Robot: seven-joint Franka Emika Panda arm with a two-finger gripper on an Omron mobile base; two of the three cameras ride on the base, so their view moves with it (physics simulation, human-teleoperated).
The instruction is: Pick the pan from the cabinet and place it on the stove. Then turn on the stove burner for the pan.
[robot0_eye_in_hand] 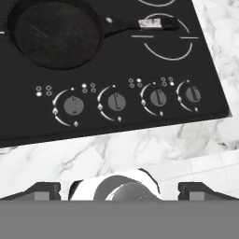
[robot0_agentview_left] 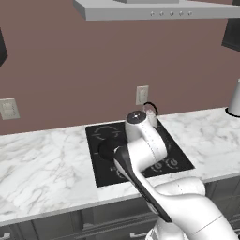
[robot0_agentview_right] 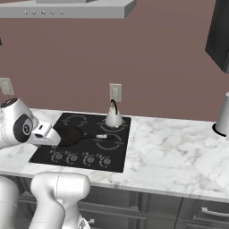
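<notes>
Arm (robot0_agentview_left: 140,154) hides most of the pan (robot0_eye_in_hand: 55,32); stove (robot0_eye_in_hand: 205,70) edges partly hidden.

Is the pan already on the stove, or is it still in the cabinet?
On the stove. The pan lies flat on the stove, over a left burner, empty, its handle pointing toward the right burner ring.

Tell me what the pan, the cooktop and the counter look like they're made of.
The pan: matte black, faintly speckled, probably coated metal. The stove: smooth black, likely glass, with printed pale rings and grey knobs. The counter: white stone with grey veins, marble-like, polished.
</notes>
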